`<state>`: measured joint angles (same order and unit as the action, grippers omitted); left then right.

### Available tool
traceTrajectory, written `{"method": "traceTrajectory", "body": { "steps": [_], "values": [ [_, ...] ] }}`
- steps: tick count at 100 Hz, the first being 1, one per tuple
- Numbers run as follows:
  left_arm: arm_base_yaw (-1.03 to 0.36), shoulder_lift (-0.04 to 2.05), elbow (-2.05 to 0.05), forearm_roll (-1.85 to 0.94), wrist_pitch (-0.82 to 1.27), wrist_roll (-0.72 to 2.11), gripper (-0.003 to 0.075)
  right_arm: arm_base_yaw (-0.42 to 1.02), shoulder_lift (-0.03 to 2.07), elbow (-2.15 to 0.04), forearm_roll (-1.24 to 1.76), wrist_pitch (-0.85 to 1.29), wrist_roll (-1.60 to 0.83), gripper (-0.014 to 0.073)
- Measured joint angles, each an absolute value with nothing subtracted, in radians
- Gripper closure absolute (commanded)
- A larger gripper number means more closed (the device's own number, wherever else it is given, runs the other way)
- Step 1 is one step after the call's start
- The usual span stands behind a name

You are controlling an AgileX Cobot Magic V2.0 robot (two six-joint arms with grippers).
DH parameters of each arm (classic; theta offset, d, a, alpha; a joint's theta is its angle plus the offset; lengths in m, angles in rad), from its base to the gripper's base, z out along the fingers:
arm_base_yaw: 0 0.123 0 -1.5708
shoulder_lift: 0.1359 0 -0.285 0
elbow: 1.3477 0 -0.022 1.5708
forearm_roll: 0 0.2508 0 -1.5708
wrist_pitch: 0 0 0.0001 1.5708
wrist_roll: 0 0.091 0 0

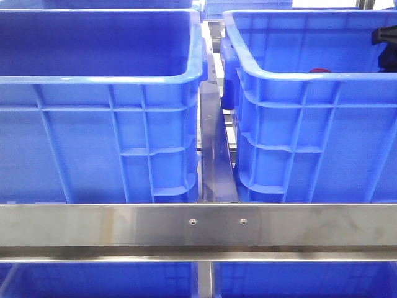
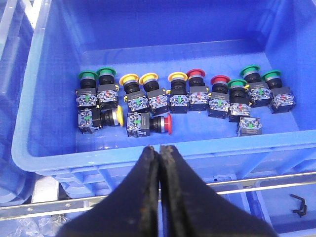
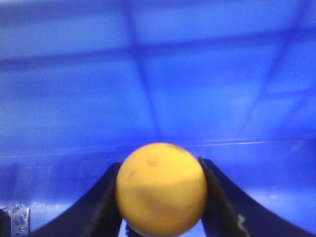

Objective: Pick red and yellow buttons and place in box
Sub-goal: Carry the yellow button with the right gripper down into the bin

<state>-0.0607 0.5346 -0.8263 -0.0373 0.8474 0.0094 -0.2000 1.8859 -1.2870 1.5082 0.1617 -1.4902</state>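
Note:
My right gripper is shut on a yellow button, whose round cap fills the gap between the black fingers. It is low inside a blue box, whose ribbed walls are all around. In the front view a dark part of the right arm shows in the right crate, and a red cap peeks over that crate's near rim. My left gripper is shut and empty, above the near rim of a blue crate. That crate holds red buttons and yellow buttons.
Green-capped buttons lie in the same crate as the red and yellow ones. A second blue crate stands at the left. A steel rail crosses in front, with more blue crates below it. A narrow metal gap separates the two crates.

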Motion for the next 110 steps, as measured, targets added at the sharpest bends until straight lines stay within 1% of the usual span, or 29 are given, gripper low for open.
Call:
{"method": "traceTrajectory", "body": {
  "steps": [26, 37, 44, 49, 56, 61, 68, 73, 88, 110],
  "values": [
    [-0.061, 0.535, -0.826, -0.037, 0.847, 0.009, 0.0739, -0.200, 1.931, -1.297, 1.508, 0.175, -1.493, 0.0452],
    [-0.061, 0.535, -0.826, -0.037, 0.847, 0.009, 0.0739, -0.200, 1.949, -1.303, 1.511, 0.179, -1.493, 0.0430],
    [-0.061, 0.535, -0.826, -0.037, 0.847, 0.009, 0.0739, -0.200, 1.949, -1.303, 1.516, 0.181, -1.493, 0.0366],
    [-0.061, 0.535, -0.826, -0.037, 0.847, 0.009, 0.0739, -0.200, 1.949, -1.303, 1.516, 0.181, -1.493, 0.0300],
    [-0.061, 0.535, -0.826, -0.037, 0.847, 0.009, 0.0739, -0.200, 1.949, -1.303, 1.516, 0.181, -1.493, 0.0187],
    [-0.061, 0.535, -0.826, -0.037, 0.847, 0.009, 0.0739, -0.200, 1.954, -1.303, 1.516, 0.181, -1.493, 0.0129],
    [-0.061, 0.535, -0.826, -0.037, 0.847, 0.009, 0.0739, -0.200, 1.962, -1.303, 1.516, 0.183, -1.493, 0.0076],
    [-0.061, 0.535, -0.826, -0.037, 0.847, 0.009, 0.0739, -0.200, 1.964, -1.301, 1.516, 0.183, -1.493, 0.0060],
    [-0.061, 0.535, -0.826, -0.037, 0.847, 0.009, 0.0739, -0.200, 1.941, -1.301, 1.516, 0.183, -1.493, 0.0062],
    [-0.061, 0.535, -0.826, -0.037, 0.847, 0.009, 0.0739, -0.200, 1.809, -1.267, 1.516, 0.183, -1.493, 0.0064]
  ]
}}
